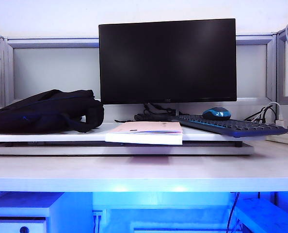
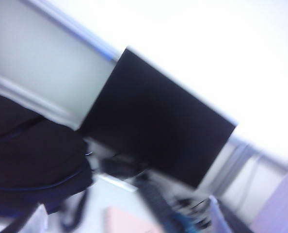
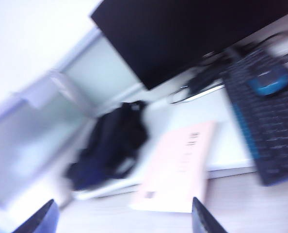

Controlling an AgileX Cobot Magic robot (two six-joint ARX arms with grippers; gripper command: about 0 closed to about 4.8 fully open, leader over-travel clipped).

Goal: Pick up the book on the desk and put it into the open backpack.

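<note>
Looking from the right wrist view, the right claw (image 3: 122, 218) shows only its two dark fingertips (image 3: 40, 219) at the lower edge of the blurred picture, standing far apart with nothing between them, so it is released and holds nothing. It hangs in the air in front of the desk (image 3: 241, 204), well apart from all objects. The left claw shows its two fingertips wide apart in its own wrist picture, though not in the exterior view, so it stands open. Beyond the right claw lies the book (image 3: 178, 167), pale pink, flat on the thin white raised board (image 3: 229, 145), with its near edge sticking out over the board's front. In the exterior view the book (image 1: 145, 132) is in the middle of the desk (image 1: 144, 172), in front of the black monitor (image 1: 167, 60). The backpack (image 1: 44, 110) lies on the left part of the board (image 1: 47, 137), near the book but not touching it; whether its opening is unzipped I cannot tell. On the other side of the book is the dark keyboard (image 1: 231, 126) with a blue mouse (image 1: 216, 113) on top of it. The left wrist view, also blurred, shows the backpack (image 2: 32, 165), the monitor (image 2: 153, 121) and a corner of the book (image 2: 127, 221).
</note>
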